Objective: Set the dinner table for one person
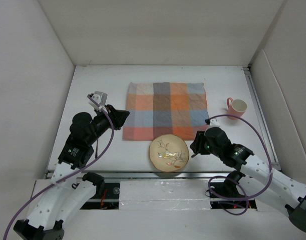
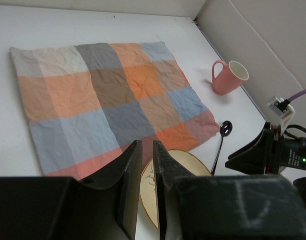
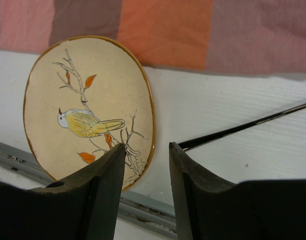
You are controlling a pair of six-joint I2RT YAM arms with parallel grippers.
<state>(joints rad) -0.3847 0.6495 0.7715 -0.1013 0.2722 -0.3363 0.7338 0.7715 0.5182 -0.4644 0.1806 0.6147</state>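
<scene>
Right gripper [image 3: 146, 167] jaws spread over plate [image 3: 87, 105] rim; left gripper [image 2: 146, 167] jaws narrowly parted, empty, near placemat [image 1: 165, 111]

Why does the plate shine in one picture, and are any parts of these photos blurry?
Top external view: overhead light glares off the plate, washing out its bird. Right wrist view: the plate is matte and sharp, but the right end effector is slightly soft, being so close. Left wrist view: the left end effector is dark; the mug casts a soft shadow.
</scene>
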